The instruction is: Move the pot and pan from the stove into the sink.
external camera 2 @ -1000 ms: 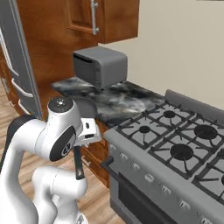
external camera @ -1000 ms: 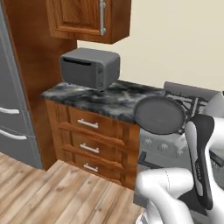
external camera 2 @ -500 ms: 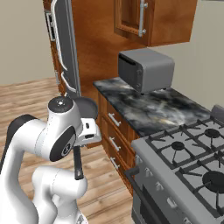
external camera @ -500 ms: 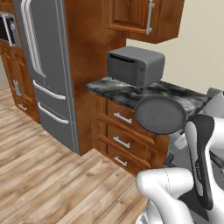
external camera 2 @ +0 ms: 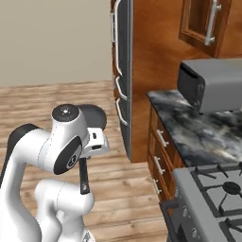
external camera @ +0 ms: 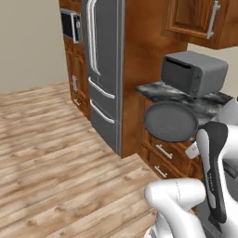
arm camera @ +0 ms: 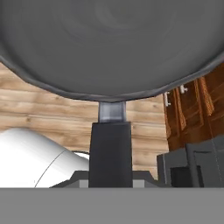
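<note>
Wood floor, pan held above pincer

My pan: dull grey metal, matt, faint swirl sheen; handle smooth black plastic. Floor pale wood planks. Cabinets glossy brown wood. Surface polished marble. Stove brushed grey steel.

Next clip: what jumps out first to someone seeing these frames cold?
The dark round pan held up in the air in front of the wooden drawers, off the stove, whose burners sit at the lower right of the right base view. The hand view looks straight along its black handle into the pan's inside. Behind it, a grey toaster oven sits on the marbled counter beside a tall steel fridge.
</note>
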Motion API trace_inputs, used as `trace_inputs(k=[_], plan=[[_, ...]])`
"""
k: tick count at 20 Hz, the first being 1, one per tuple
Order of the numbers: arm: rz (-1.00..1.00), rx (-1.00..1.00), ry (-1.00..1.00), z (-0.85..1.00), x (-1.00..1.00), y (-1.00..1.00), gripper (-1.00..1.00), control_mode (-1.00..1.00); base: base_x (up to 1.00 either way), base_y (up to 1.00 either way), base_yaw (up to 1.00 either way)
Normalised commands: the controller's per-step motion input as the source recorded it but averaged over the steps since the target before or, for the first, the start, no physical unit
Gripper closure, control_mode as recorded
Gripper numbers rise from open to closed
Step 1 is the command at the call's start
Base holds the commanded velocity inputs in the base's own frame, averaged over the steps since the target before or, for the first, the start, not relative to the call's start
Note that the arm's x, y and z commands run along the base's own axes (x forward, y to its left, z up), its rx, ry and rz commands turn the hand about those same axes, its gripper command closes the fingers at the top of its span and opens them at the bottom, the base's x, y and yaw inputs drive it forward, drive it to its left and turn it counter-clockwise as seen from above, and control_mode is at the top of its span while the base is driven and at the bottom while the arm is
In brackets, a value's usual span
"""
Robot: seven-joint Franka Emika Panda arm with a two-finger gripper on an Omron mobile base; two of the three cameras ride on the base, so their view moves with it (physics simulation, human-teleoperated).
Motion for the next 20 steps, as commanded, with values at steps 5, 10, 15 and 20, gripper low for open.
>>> trace_inputs(k=[5, 10, 15, 20], plan=[[0.00, 0.00, 0.00, 0.00, 0.00, 0.00, 1.00, 1.00, -0.04, 0.00, 0.50], [0.00, 0.00, 0.00, 0.00, 0.00, 0.00, 1.00, 1.00, -0.04, 0.00, 0.50], [0.00, 0.00, 0.00, 0.00, 0.00, 0.00, 1.00, 1.00, -0.05, 0.00, 0.50], [0.00, 0.00, 0.00, 0.00, 0.00, 0.00, 1.00, 1.00, -0.05, 0.00, 0.50]])
